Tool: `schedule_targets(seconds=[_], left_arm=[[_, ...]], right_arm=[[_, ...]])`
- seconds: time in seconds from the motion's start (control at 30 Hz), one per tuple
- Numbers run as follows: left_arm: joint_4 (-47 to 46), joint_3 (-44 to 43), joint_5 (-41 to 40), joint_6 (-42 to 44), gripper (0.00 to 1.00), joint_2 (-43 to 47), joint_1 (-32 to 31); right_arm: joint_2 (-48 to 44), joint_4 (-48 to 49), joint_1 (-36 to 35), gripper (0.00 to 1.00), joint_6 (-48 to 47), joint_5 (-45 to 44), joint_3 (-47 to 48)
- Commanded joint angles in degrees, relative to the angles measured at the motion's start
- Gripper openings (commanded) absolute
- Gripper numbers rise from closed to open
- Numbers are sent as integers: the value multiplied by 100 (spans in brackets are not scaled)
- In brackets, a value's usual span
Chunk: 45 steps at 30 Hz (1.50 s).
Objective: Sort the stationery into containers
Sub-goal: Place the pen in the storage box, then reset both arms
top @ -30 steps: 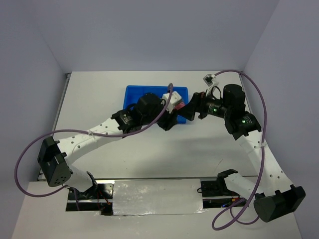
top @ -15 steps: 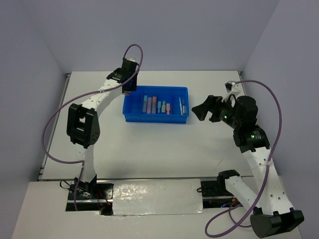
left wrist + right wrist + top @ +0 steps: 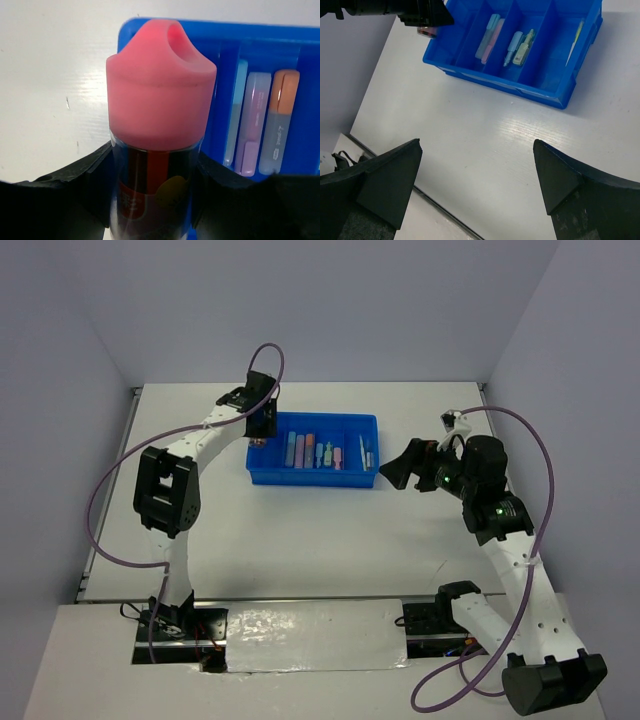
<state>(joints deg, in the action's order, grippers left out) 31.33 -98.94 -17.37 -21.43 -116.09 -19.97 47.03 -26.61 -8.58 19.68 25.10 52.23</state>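
The glue stick [image 3: 159,115] is clenched in the left hand [image 3: 155,200], 2 dark fingers [image 3: 92,175] pressing its clear barrel from either side just under the pink cap. It hangs at the left end of the tray [image 3: 310,480], the cap overlapping the tray's left rim in the left wrist view.

It looks light and stiff: a hard plastic tube that will not give under pressure. The barrel is smooth and round, so it could twist or slide between flat pads. The barrel below the cap is probably the right place to hold it. A hold on the cap alone might pull the cap off. Dropped from low, it should take no harm, though it may roll.

The right hand [image 3: 477,150] is released, fingers wide apart with nothing between them, over bare worktop [image 3: 485,145] on the near side of the tray.

Much is hidden. The barrel's lower part is covered by the fingers and cut off at the frame's edge, and its label is unreadable. The cap blocks most of the leftmost compartment, so what lies there I cannot tell. From above, the left hand covers the stick, and its height over the tray is unclear. 3 markers [image 3: 255,120] show beside the cap. The yellow pen [image 3: 577,32] is a thin sliver.
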Motion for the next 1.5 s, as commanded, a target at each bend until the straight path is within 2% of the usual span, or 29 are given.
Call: schedule_targets(seconds=[0.0, 0.1, 0.2, 0.23, 0.27, 0.33, 0.43, 0.63, 0.8, 0.9, 0.97, 1.03, 1.1, 1.13, 1.2, 1.23, 1.4, 1.47], left_arm=[[-198, -12, 251, -239, 26, 254, -7], [-206, 14, 312, -230, 35, 254, -7], [-233, 76, 322, -239, 60, 298, -7], [-215, 76, 304, -247, 77, 315, -7], [-198, 85, 287, -256, 83, 350, -7], [-180, 76, 269, -265, 93, 386, -7], [-128, 33, 234, -274, 99, 395, -7], [214, -82, -46, -484, 99, 561, -7], [1040, -266, -688, -950, 99, 1421, -7], [1577, -153, -1145, -1231, 99, 2212, -7], [1570, 337, -1287, -1355, 99, 2993, 28], [1447, 1134, -1112, -1381, 99, 3860, 98], [1419, 1891, -1277, -1434, 99, 4452, 133], [1376, 2113, -1304, -1312, 99, 5055, 133], [1079, 2753, -1226, -987, 99, 5665, 133], [1016, 2931, -1217, -751, 99, 6260, 133], [674, 3984, -1417, -388, 99, 8063, 142], [524, 4337, -1506, -388, 99, 8487, 133]], right_arm=[[-79, 69, -3, 100, -61, 127, -64], [-123, 33, -3, 100, -87, 109, -55], [-106, 60, -3, 100, -52, 187, -55], [-71, 77, -12, 100, -44, 214, -55], [-62, 77, 5, 100, -43, 249, -63], [-71, 95, -4, 100, -26, 250, -63], [-79, 112, 5, 100, -26, 267, -72], [-36, 112, -3, 100, -96, 241, -107], [-149, 7, 5, 100, -237, -101, -134], [-368, -326, -30, 100, -263, -689, 59], [-579, -748, -249, 100, -228, -1607, 356], [-992, -1046, -564, 100, -280, -2165, 551], [-1334, -1406, -697, 100, -359, -2849, 919], [-1406, -1539, -715, 100, -395, -2992, 1034], [-1564, -1933, -724, 100, -552, -3160, 1438], [-1695, -2031, -715, 100, -588, -3178, 1605], [-2197, -2164, -733, 100, -843, -2766, 1554], [-2337, -2217, -733, 100, -896, -2853, 1405]])
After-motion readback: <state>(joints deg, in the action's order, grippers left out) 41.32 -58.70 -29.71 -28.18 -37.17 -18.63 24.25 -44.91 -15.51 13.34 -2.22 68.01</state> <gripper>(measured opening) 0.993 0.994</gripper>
